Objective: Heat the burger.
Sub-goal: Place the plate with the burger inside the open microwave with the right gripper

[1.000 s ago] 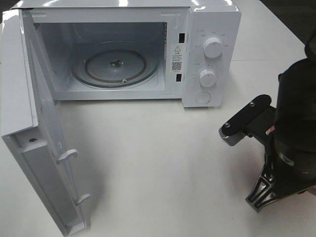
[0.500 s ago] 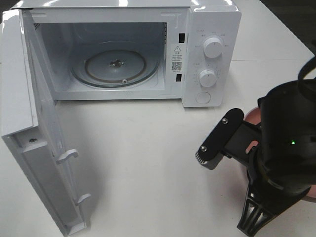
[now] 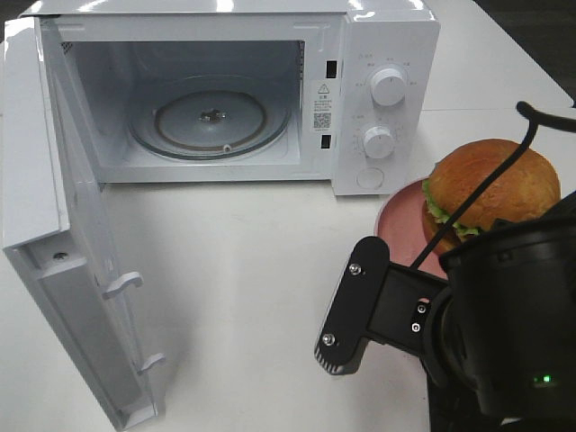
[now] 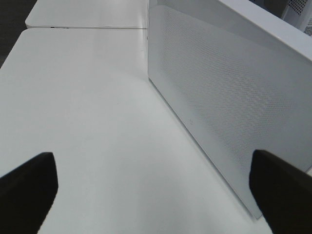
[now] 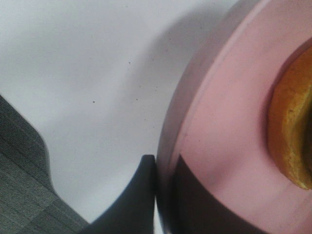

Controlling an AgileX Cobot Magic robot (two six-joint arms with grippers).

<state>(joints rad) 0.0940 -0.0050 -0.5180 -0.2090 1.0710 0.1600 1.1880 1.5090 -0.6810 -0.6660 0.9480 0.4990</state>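
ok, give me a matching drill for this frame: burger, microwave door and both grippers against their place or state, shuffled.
1. burger
2. microwave door
3. left gripper
4. right gripper

A. jaws wide, holding nothing
B. on the pink plate
C. pinching the plate's rim
D. swung open

Pairs: 1-B, 2-D, 3-A, 4-C

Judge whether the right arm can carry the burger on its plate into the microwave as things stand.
Probably yes: the right gripper is shut on the rim of the pink plate, the microwave door stands wide open, and nothing blocks the glass turntable.
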